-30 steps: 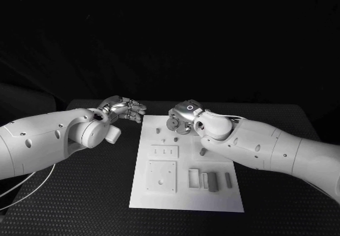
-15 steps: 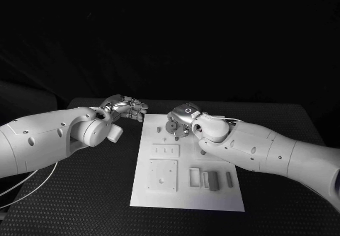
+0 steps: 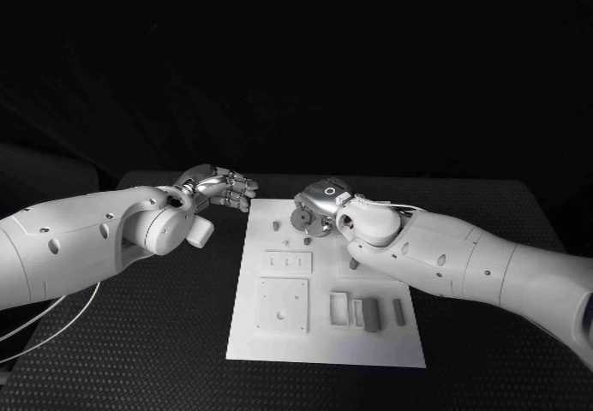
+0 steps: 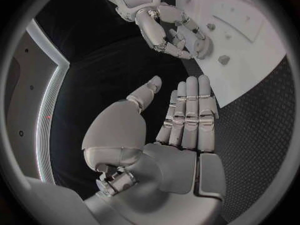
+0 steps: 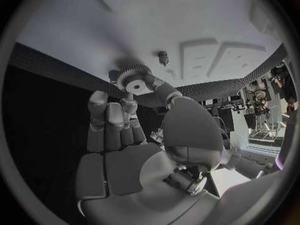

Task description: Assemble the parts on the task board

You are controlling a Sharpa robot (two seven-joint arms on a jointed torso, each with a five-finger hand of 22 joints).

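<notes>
The white task board [image 3: 324, 342] lies in the middle of the black table. My right hand [image 3: 319, 204] hovers over the board's far end and pinches a toothed gear [image 3: 301, 221] between thumb and fingers. The right wrist view shows that gear [image 5: 134, 79] close above the board [image 5: 187, 15], near a small upright peg [image 5: 163, 57]. My left hand [image 3: 223, 187] floats beside the board's far left corner, holding nothing. Its fingers [image 4: 190, 112] are straight and the thumb stands apart. The left wrist view also shows the right hand [image 4: 164, 27] over the board [image 4: 256, 55].
Nearer on the board are a slotted plate [image 3: 288, 263], a square plate [image 3: 282, 306] and grey bars [image 3: 369, 314] at the near right. A small grey piece [image 3: 354, 264] lies mid-board. Small pegs [image 3: 274, 228] stand close to the gear. Black table [image 3: 136, 342] surrounds the board.
My right hand has sunk slightly toward the board's far end with the gear in it. The left hand has barely moved.
</notes>
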